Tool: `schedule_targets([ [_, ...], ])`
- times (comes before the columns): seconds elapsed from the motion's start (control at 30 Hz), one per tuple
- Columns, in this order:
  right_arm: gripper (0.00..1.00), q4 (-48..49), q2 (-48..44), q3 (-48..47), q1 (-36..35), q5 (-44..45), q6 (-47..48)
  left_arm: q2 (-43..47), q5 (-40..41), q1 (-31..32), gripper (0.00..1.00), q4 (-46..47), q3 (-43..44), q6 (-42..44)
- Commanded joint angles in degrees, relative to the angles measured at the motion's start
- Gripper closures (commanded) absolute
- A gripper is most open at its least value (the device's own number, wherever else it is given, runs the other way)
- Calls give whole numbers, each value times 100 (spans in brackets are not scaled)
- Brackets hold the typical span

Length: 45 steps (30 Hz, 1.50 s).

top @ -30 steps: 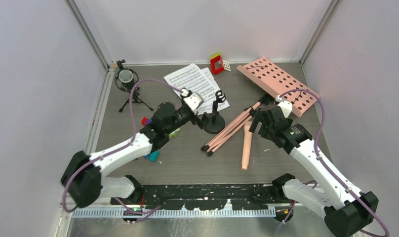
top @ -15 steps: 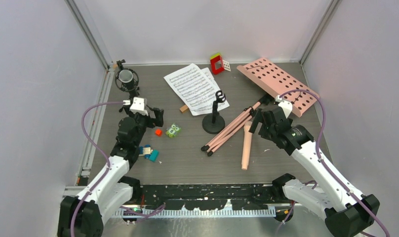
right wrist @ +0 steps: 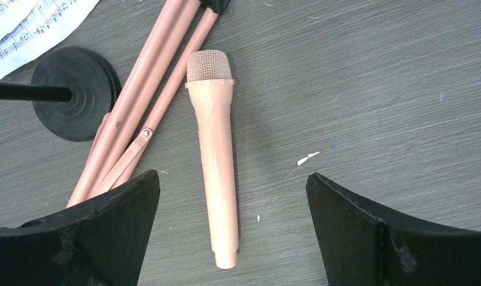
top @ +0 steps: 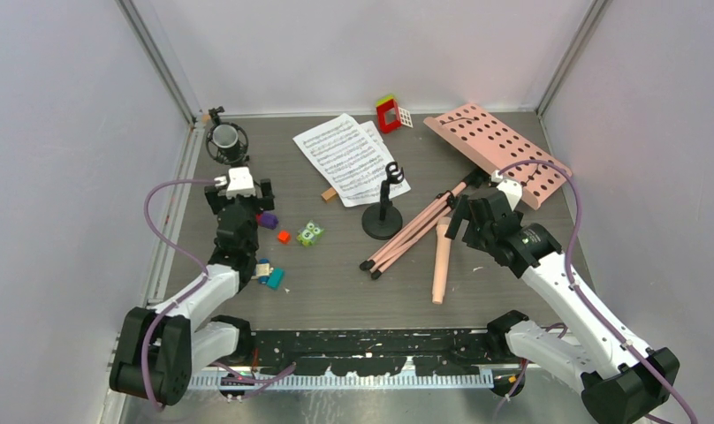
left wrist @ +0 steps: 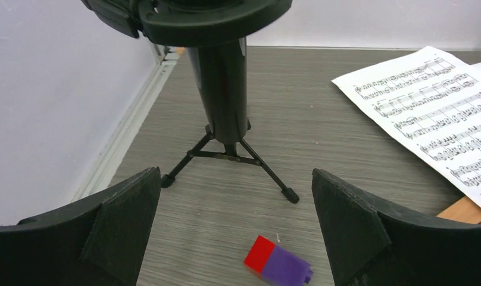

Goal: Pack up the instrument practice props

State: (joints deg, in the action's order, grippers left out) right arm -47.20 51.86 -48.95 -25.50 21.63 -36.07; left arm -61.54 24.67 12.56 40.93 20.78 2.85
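The pink music stand lies flat: its perforated desk (top: 499, 150) is at the back right and its folded legs (top: 413, 231) (right wrist: 149, 101) point at the middle. White sheet-music pages (top: 349, 157) (left wrist: 434, 107) lie at the back centre. The beige-pink microphone (top: 441, 262) (right wrist: 217, 149) lies beside the legs, and the black round-base stand (top: 382, 220) (right wrist: 77, 92) is upright to their left. My right gripper (top: 464, 221) (right wrist: 232, 232) hovers open beside the microphone's head end, touching nothing. My left gripper (top: 239, 196) (left wrist: 235, 226) is open and empty at the left.
A black tripod holder (top: 227, 143) (left wrist: 226, 89) stands just in front of the left gripper by the left wall rail. Small toy blocks lie around: purple-red (top: 267, 220) (left wrist: 277, 262), orange (top: 284, 236), green (top: 310, 232), blue (top: 267, 276), a wooden one (top: 330, 193), a red-yellow toy (top: 389, 113).
My left arm has swung from the middle by the round-base stand over to the left and now faces the black tripod holder. The right arm has stayed still.
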Motion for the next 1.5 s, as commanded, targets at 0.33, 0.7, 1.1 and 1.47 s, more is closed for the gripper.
schedule_targets([
  [0.33, 3, 87, -207, -103, -8, -157, 214, 1337, -552, -134, 0, -887, 528, -109],
  [0.7, 3, 272, -201, -80, -6, -388, 237, 2726, -755, -138, 0, -2621, 1233, 546],
  [1.1, 3, 49, -486, -121, -7, -412, 294, 1151, -924, -138, 23, -2441, 2290, 817],
  [1.47, 3, 2, -502, -152, -8, -448, 278, 557, -811, -349, 29, -2331, 2713, 777],
])
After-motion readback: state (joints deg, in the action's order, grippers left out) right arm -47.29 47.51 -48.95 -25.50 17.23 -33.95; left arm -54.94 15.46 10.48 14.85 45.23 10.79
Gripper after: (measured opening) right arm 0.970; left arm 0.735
